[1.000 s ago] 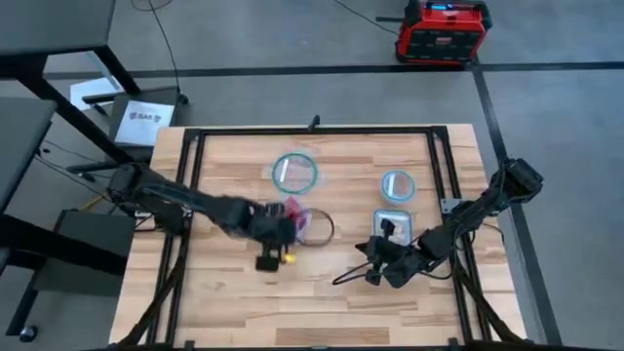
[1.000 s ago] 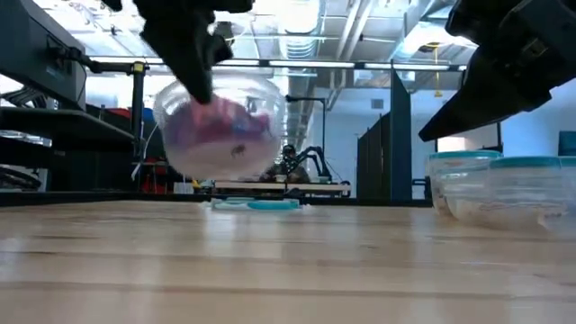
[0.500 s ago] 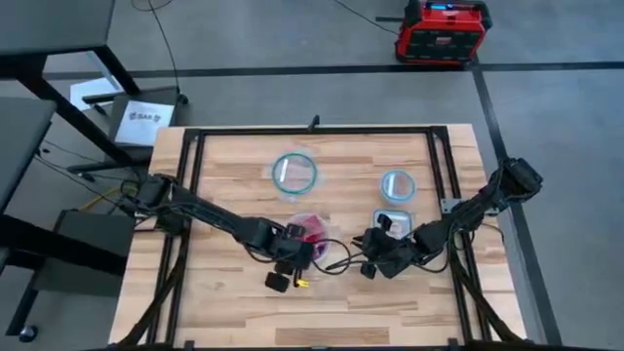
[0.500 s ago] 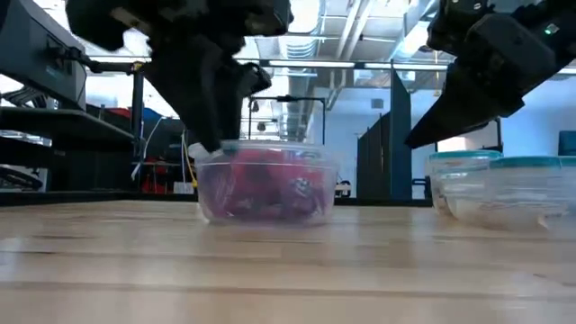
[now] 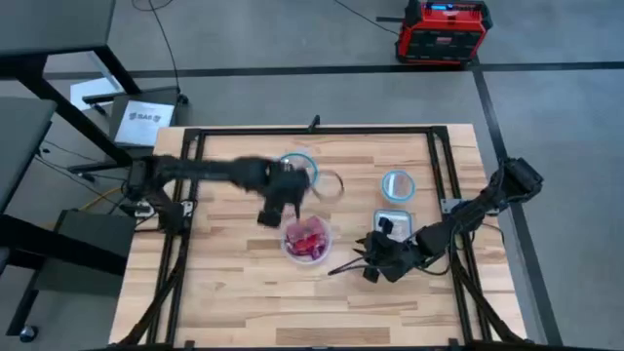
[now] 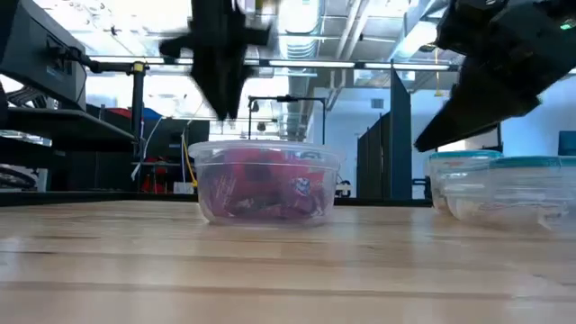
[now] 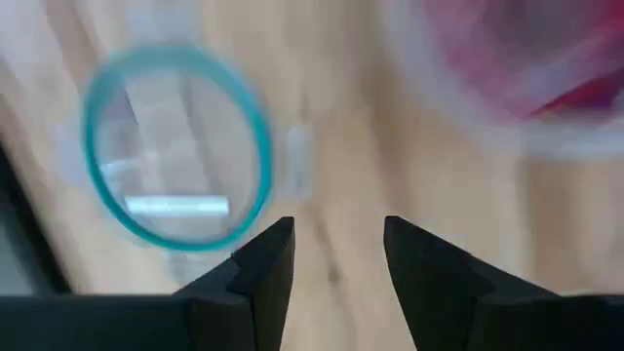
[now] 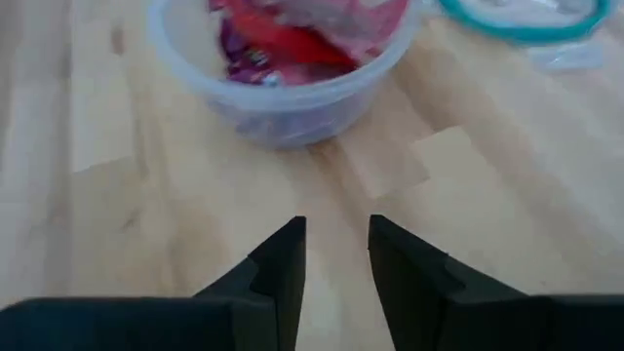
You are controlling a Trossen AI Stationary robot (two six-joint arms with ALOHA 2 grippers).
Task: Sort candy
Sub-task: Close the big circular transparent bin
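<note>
While its two dark fingers stand a little apart with nothing between them, the right gripper (image 8: 336, 258) hangs low over the wood, and the candy (image 8: 302, 34) lies just ahead of it in a clear bowl (image 8: 195, 73); I judge this near position is chosen so it can reach in for single sweets. Beside the right gripper stand a clear rectangular tub (image 5: 395, 223) and, beyond that, a small round bowl (image 5: 397, 183), probably places for the sorted colours. The left gripper (image 7: 331, 258), also parted and empty, is lifted above the table on the far side of the candy bowl, next to a blue-rimmed lid (image 7: 175, 146), so it leaves the candy free.
</note>
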